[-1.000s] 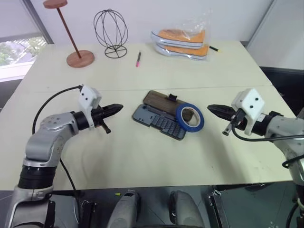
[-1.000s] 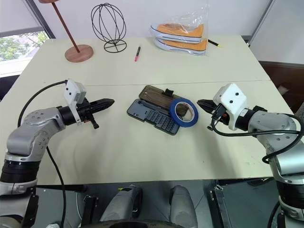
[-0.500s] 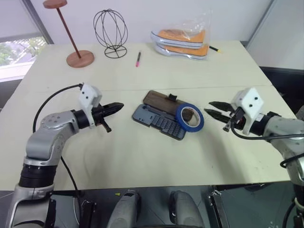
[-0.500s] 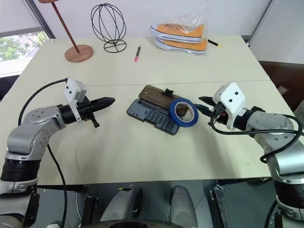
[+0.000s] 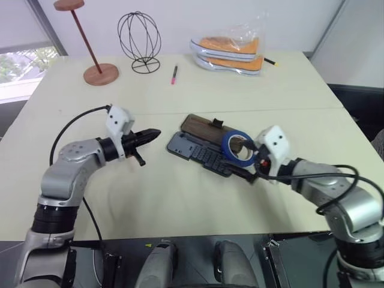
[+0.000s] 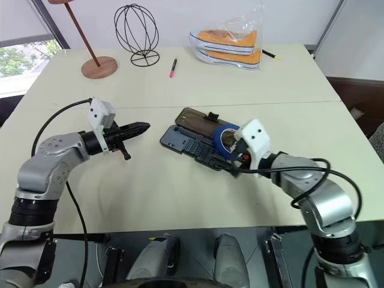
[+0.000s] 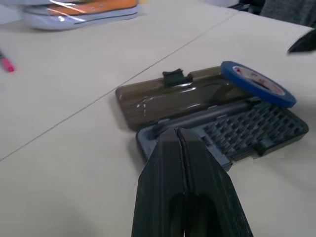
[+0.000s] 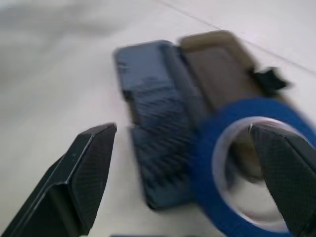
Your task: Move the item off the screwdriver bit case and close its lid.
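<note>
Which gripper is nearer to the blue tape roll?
The right. The right gripper is open right at the blue tape roll; the left gripper is shut, away beyond the bit case.

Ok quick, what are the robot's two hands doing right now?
Left gripper: shut, holding nothing.
Right gripper: open wide at the roll of blue tape, not gripping it.
</note>
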Action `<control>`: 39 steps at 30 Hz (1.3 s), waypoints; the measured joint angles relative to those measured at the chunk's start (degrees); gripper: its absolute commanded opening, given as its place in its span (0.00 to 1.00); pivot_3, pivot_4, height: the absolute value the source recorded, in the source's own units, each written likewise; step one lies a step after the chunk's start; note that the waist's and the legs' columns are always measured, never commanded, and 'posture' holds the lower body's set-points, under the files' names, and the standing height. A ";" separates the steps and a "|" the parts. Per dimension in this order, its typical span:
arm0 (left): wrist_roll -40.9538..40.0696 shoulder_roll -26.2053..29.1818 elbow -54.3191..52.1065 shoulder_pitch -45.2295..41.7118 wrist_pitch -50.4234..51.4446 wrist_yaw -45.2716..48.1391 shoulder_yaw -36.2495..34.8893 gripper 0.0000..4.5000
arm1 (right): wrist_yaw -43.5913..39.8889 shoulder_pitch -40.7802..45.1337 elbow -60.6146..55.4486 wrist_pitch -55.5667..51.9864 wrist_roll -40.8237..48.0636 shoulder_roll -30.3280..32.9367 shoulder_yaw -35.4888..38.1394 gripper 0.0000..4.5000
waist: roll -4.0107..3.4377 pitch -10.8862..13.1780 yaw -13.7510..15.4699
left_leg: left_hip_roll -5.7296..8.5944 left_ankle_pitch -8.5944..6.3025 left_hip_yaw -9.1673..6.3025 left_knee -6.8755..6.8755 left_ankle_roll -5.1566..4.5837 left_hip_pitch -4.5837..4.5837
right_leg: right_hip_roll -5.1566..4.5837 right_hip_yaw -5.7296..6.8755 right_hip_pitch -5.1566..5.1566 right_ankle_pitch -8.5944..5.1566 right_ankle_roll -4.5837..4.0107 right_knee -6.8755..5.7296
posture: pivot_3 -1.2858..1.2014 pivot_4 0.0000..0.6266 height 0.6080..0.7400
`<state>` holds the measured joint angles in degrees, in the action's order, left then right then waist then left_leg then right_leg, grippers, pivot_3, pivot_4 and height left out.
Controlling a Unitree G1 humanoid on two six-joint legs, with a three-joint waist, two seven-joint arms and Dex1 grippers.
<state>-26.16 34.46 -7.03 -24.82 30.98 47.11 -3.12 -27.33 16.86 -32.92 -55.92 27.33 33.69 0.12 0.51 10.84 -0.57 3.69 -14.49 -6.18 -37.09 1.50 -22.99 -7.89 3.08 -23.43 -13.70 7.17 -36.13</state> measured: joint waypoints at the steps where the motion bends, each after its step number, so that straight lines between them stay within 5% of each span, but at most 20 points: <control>1: 0.22 0.02 0.00 0.03 -0.03 -0.04 0.01 0.00 | 1.63 0.88 1.21 -1.48 0.07 -2.09 0.26 0.99 | 0.01 -0.01 0.00 | 0.00 0.00 -0.01 0.00 0.00 0.01 | 0.01 0.00 0.00 0.00 0.00 0.00 | 0.52 0.24 1.00; 17: 0.96 -0.04 -2.49 2.08 -0.04 -1.82 0.19 0.00 | 6.77 1.82 10.74 -4.75 -1.28 -7.39 0.32 0.99 | -0.01 0.00 -0.12 | -0.07 0.01 0.02 0.01 0.01 0.00 | 0.12 0.00 -0.03 0.03 -0.04 -0.02 | 0.52 0.24 1.00; 20: 1.31 -0.04 -2.68 2.18 -0.04 -2.25 0.18 0.00 | 6.72 1.84 10.90 -4.73 -1.30 -7.85 0.26 0.82 | -0.01 0.00 -0.13 | -0.09 0.00 0.02 0.01 0.01 0.00 | 0.14 0.00 -0.03 0.03 -0.05 -0.02 | 0.52 0.24 1.00; 26: 1.91 0.00 -2.87 2.77 -0.05 -2.84 0.16 0.00 | 6.01 2.22 10.99 -3.90 -1.25 -8.49 -0.76 0.14 | -0.01 -0.01 -0.13 | -0.09 0.01 0.02 0.00 0.01 0.02 | 0.14 0.00 -0.02 0.04 -0.06 -0.02 | 0.52 0.24 1.00; 39: 2.11 0.24 -3.23 2.77 -0.30 -3.44 0.17 0.00 | 5.87 2.56 11.12 -3.80 -1.30 -7.70 -1.02 0.10 | -0.01 -0.01 -0.11 | -0.10 0.01 0.04 0.00 0.01 0.03 | 0.16 0.00 -0.01 0.05 -0.08 -0.02 | 0.52 0.24 1.00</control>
<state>-24.05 34.70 -10.26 -22.05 30.68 43.67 -2.95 -21.47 19.43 -21.80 -59.72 26.03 25.99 -0.90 0.50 10.83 -0.68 3.58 -14.49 -6.14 -37.10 1.51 -22.96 -7.74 3.08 -23.43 -13.64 7.08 -36.15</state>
